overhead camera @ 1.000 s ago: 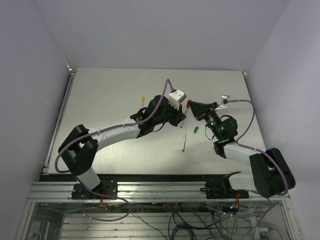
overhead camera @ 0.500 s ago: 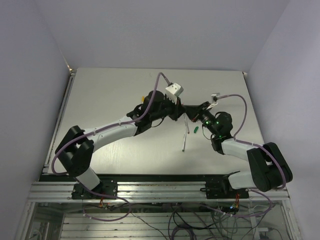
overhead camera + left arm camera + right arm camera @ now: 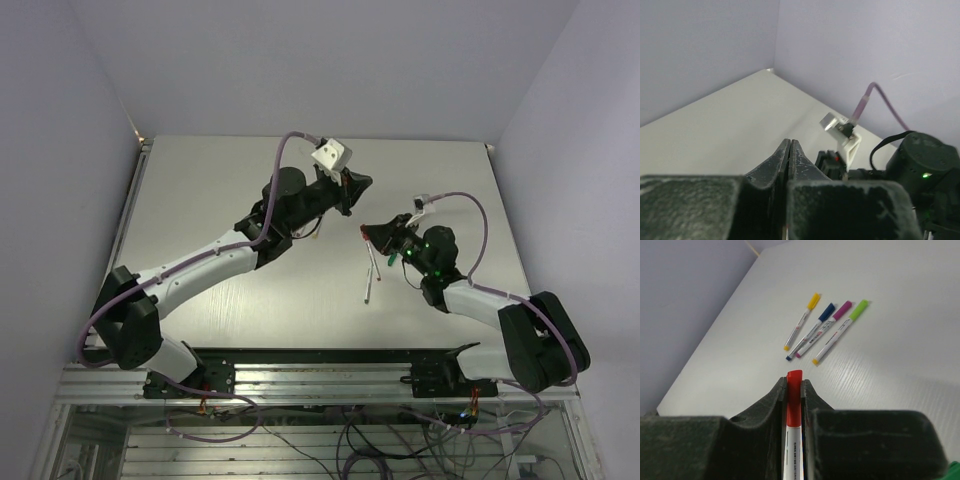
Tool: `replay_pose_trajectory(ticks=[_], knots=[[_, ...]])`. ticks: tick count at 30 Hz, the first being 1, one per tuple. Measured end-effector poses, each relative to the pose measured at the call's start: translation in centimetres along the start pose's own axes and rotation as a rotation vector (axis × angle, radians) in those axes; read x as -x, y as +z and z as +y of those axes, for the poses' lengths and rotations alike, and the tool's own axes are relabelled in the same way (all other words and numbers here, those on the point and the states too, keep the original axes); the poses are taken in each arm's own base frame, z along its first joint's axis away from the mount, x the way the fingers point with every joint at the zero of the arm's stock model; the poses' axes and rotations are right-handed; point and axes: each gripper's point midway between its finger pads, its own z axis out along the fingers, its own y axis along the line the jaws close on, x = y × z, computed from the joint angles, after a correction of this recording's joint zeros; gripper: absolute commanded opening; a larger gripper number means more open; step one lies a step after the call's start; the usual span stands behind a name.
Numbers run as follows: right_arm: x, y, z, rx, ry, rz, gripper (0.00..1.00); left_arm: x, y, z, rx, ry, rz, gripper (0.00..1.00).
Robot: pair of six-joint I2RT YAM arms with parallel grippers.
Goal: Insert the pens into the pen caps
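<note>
Drew the left gripper (image 3: pixel 360 183) up and clear, jaws pressed together on nothing. Left four capped pens (image 3: pixel 822 330) side by side on the table (image 3: pixel 200 200). Kept the right gripper (image 3: pixel 368 234) clamped on the red-capped pen (image 3: pixel 793 425). Judged this capping done, with the set-down and one more capping left.

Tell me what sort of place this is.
Probably a robotics lab test cell: a left arm and a right arm bolted to an aluminium frame at the edge of a white table, plain walls closing it in, loose wiring below.
</note>
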Motion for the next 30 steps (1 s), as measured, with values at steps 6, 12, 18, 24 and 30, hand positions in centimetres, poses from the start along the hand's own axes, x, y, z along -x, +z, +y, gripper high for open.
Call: replay_pose_trajectory(ticks=[6, 12, 18, 24, 30], knots=[[2.9, -0.5, -0.3, -0.062, -0.029, -0.109, 0.00, -3.6, -0.6, 0.8, 0.023, -0.005, 0.087, 0.34], [6.8, -2.1, 0.7, -0.066, -0.053, -0.292, 0.00, -7.4, -0.4, 0.0, -0.037, -0.037, 0.174, 0.46], [9.2, -3.5, 1.4, -0.047, -0.045, -0.425, 0.00, -9.9, 0.0, -1.4, -0.125, -0.090, 0.230, 0.47], [10.9, -4.0, 2.1, -0.027, -0.031, -0.506, 0.00, -10.9, 0.1, -3.1, -0.228, -0.121, 0.248, 0.51], [11.7, -4.1, 2.3, -0.016, -0.019, -0.544, 0.00, -12.0, 0.1, -4.0, -0.287, -0.148, 0.270, 0.52]])
